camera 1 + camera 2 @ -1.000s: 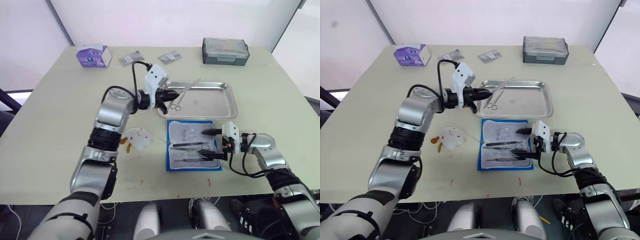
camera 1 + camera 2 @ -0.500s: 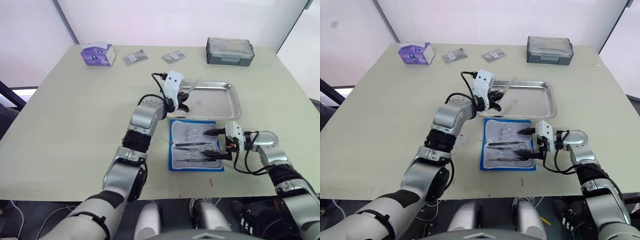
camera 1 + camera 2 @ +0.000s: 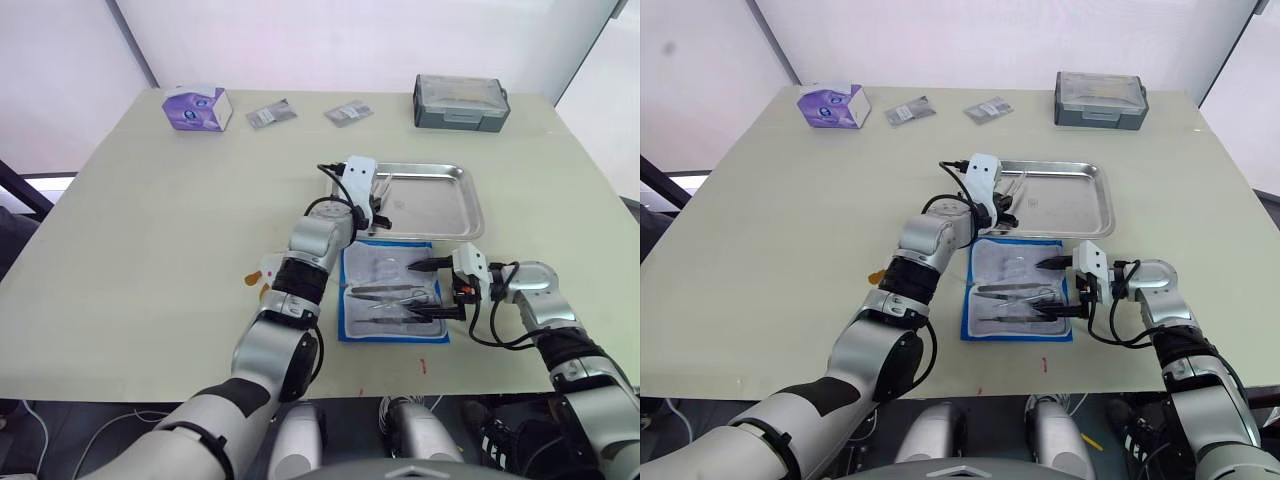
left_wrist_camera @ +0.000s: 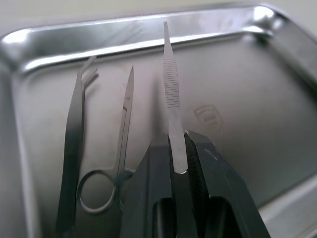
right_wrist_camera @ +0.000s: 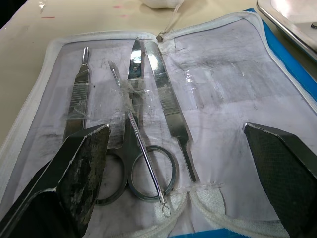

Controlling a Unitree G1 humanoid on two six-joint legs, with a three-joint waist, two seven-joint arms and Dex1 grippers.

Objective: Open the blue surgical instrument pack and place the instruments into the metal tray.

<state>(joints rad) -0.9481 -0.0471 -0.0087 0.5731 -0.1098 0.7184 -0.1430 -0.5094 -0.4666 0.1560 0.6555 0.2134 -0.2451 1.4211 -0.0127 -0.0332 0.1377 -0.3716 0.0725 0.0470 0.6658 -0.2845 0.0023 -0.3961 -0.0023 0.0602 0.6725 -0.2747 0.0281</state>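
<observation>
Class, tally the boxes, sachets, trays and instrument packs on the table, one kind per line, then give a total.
Boxes: 2, purple tissue box, grey lidded box
Sachets: 2, left sachet, right sachet
Trays: 1, metal tray
Packs: 1, blue surgical instrument pack
Total: 6

hidden: scalpel handle's [image 4: 171,119] lower end, inside left tool [image 4: 179,148] | tray scissors [image 4: 101,168]: perhaps cropped

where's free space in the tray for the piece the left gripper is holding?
The metal tray is bare across its middle and right, toward the grey lidded box. Its left end is crowded: scissors and forceps lie there, with the left gripper shut on a slim handle beside them.
</observation>
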